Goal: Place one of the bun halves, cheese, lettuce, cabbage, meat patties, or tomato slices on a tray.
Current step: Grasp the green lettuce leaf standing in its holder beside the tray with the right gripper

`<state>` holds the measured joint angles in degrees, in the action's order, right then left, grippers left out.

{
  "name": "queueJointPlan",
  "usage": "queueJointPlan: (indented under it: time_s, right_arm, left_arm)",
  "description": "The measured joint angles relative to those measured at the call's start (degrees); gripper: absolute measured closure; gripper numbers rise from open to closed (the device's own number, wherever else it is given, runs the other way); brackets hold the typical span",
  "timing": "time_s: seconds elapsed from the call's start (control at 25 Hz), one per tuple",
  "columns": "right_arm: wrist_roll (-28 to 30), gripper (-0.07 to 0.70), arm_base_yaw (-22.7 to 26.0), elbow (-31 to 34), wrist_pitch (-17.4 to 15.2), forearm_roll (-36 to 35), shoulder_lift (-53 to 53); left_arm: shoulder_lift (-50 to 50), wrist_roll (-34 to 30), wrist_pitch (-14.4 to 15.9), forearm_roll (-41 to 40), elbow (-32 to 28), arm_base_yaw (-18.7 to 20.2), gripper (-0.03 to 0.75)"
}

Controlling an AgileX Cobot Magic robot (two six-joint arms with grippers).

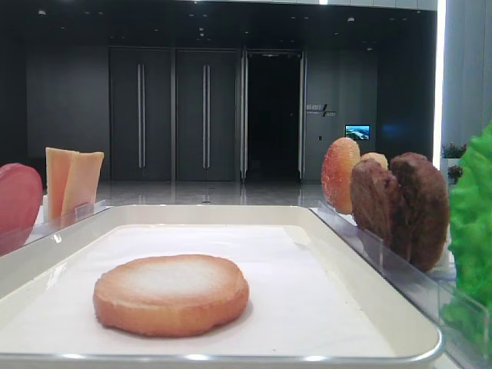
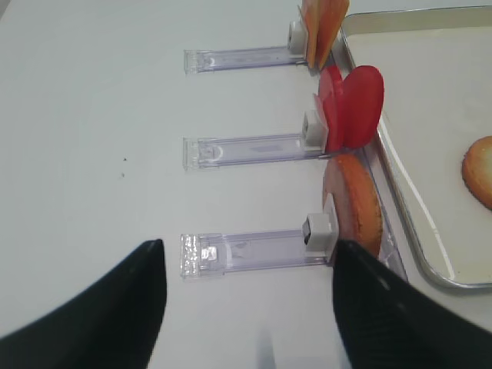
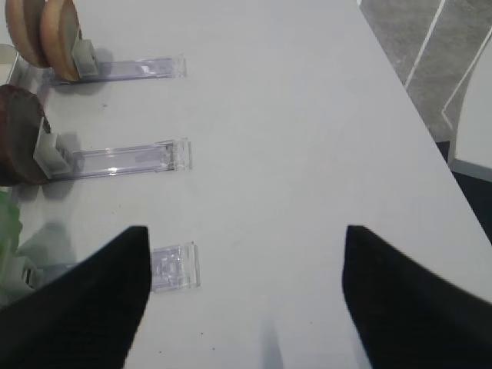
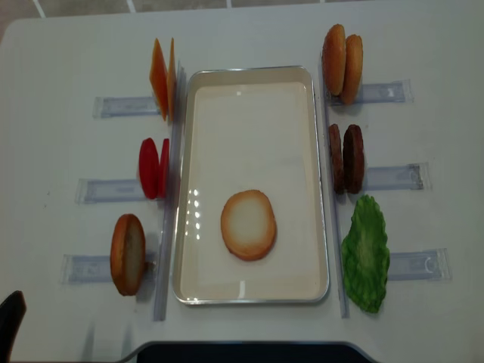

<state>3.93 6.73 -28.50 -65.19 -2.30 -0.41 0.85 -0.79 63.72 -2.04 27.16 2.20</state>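
Observation:
A flat bun half (image 4: 248,224) with a pale top lies on the white tray (image 4: 249,76), near its front. In clear holders left of the tray stand cheese (image 4: 162,76), tomato slices (image 4: 153,168) and another bun half (image 4: 128,254). On the right stand two bun halves (image 4: 342,54), the meat patties (image 4: 345,159) and the lettuce (image 4: 366,253). No cabbage is in view. My left gripper (image 2: 247,244) hangs open over the table beside the left bun half (image 2: 354,204), holding nothing. My right gripper (image 3: 244,231) is open and empty over bare table, right of the patties (image 3: 19,146).
Clear plastic holders (image 4: 389,92) stick out from both long sides of the tray towards the table edges. The table's right edge (image 3: 415,108) runs close to my right gripper, with floor beyond it.

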Motion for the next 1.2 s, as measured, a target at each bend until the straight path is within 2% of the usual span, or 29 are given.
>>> queueJointPlan:
  time_s: [0.2,0.56,0.96,1.2]
  right_arm:
    - [0.6,0.107,0.0,-1.0,-0.2,-0.5,5.5]
    - [4.1,0.107,0.0,-6.9,-4.7,-5.1,27.0]
    - [5.4,0.107,0.0,-17.4,-4.9,-5.1,50.5]
    - [5.5,0.107,0.0,-21.2,-4.7,-5.2,57.0]
  left_arm:
    - [0.0,0.0,0.0,0.0,0.0,0.0,0.198]
    - [0.0,0.0,0.0,0.0,0.0,0.0,0.198]
    - [0.0,0.0,0.0,0.0,0.0,0.0,0.198]
    - [0.0,0.0,0.0,0.0,0.0,0.0,0.198]
